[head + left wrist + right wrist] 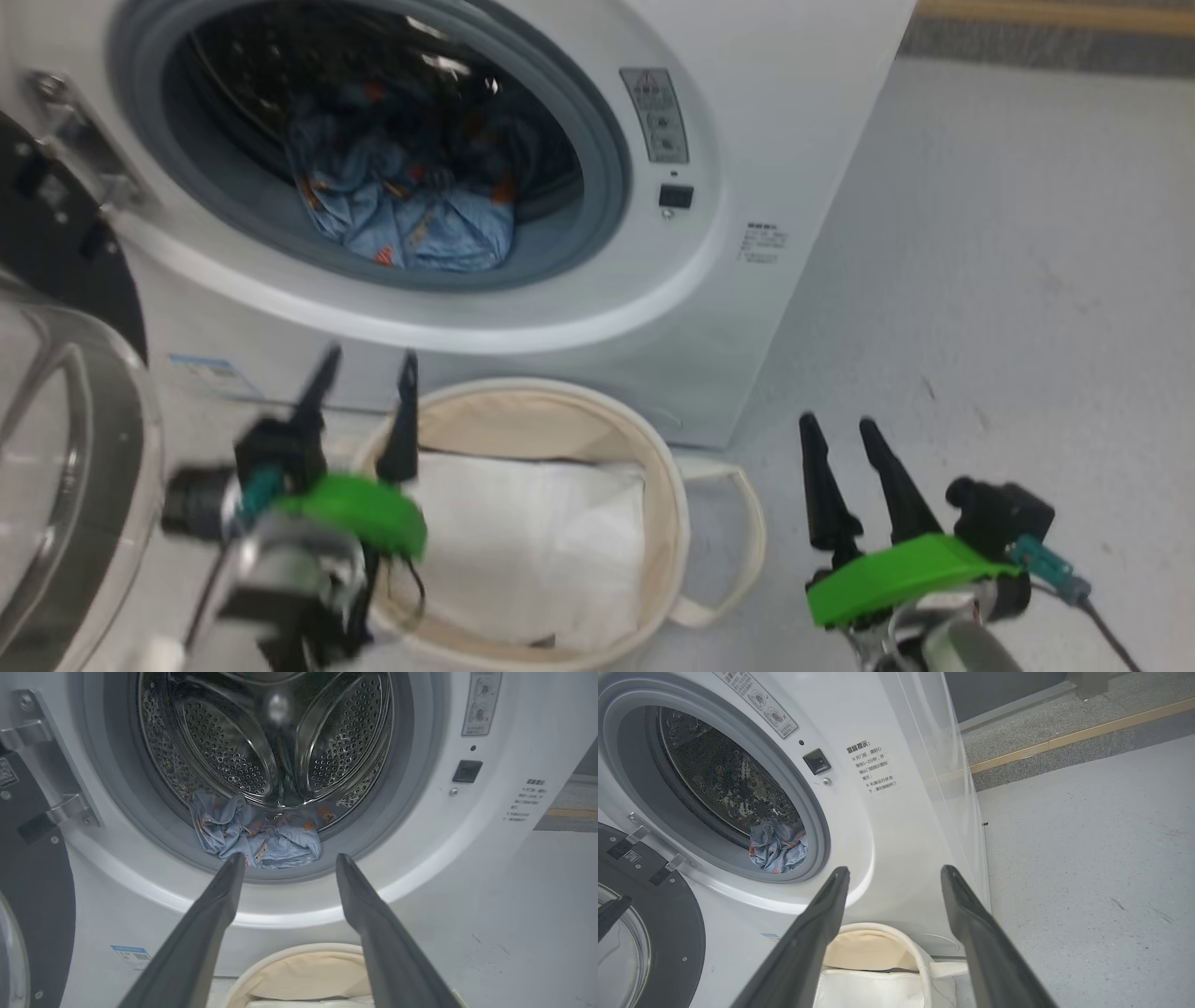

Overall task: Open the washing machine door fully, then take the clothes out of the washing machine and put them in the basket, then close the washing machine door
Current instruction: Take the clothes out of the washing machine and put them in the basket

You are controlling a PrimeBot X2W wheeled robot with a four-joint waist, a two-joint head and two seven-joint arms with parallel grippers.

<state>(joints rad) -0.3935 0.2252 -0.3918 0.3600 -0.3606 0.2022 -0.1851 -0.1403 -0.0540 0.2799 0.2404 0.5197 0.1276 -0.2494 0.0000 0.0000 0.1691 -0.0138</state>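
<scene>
Door is swung wide open on the left. Left gripper hangs spread and empty over the basket rim. Clothes sit bunched at the front of the washer drum. Right gripper, spread and empty too, hovers over the floor right of the basket.

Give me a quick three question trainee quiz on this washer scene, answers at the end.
1. What lies in the basket?
2. True or false: the washing machine door stands open.
3. The clothes lie: A over the door, B in the drum, C in the basket.
Key: 1 a flat white packet; 2 true; 3 B.
</scene>
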